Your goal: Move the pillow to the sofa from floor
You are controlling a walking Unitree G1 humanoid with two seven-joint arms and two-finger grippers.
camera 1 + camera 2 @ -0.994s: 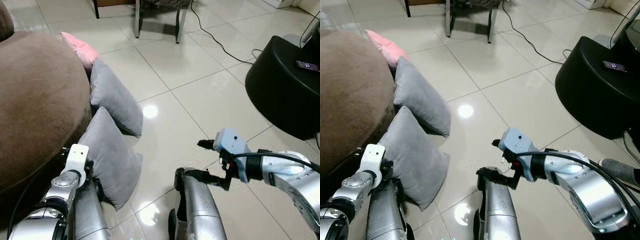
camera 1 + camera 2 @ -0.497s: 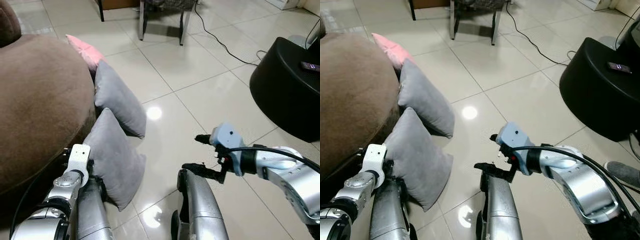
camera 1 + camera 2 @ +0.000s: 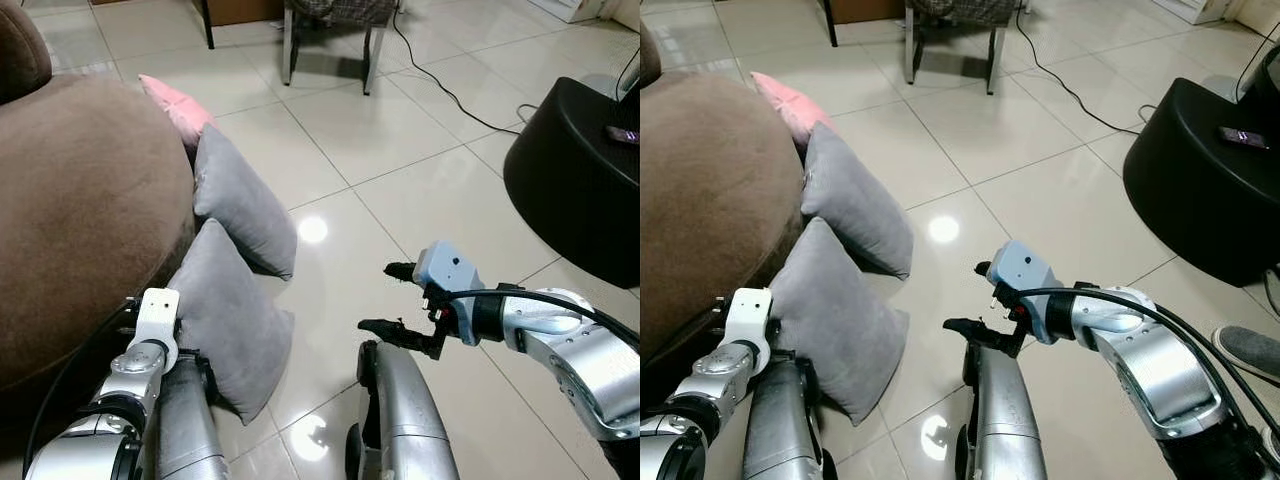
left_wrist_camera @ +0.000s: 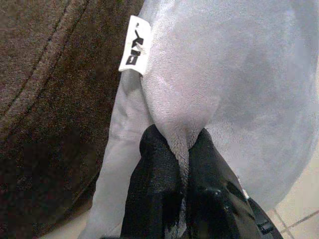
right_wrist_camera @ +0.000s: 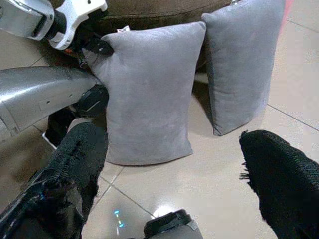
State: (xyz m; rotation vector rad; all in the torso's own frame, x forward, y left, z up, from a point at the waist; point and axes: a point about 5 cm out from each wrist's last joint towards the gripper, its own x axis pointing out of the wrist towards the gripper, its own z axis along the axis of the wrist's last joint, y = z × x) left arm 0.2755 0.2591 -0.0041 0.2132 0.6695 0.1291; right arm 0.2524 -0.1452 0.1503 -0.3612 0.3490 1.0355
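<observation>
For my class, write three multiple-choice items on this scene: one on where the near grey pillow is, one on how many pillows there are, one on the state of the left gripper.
1. Where is the near grey pillow?
A. on the floor against the brown sofa
B. on top of the sofa
C. on the black round table

2. How many pillows lean along the sofa?
A. one
B. three
C. five

3. What is the left gripper doing?
A. hanging open
B. pinching the pillow's corner
C. holding a cable

Answers: A, its lower edge rests on the tiles; B, two grey, counting the far grey pillow, plus a pink pillow; B, both fingers clamp the fabric.
</observation>
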